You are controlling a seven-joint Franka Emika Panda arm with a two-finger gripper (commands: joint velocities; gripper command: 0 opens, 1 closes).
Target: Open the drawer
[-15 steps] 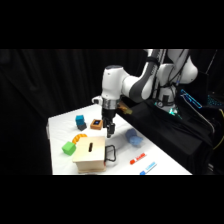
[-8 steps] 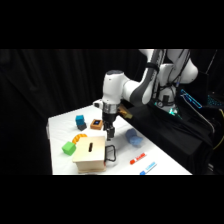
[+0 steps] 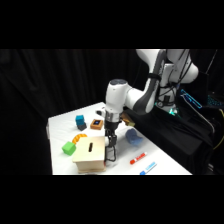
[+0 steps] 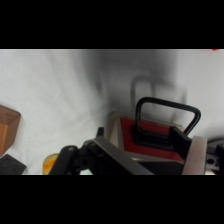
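Directly ahead of the gripper (image 4: 150, 150), which is open, stands the drawer's (image 4: 155, 137) rounded black loop handle (image 4: 167, 115).

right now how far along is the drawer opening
Done: the gripper is down at the front of the wooden box, still above the drawer's black loop handle.
In hand: lining up on that handle; the fingers have not closed on it yet.
Left: the pull. The drawer looks at most barely out.
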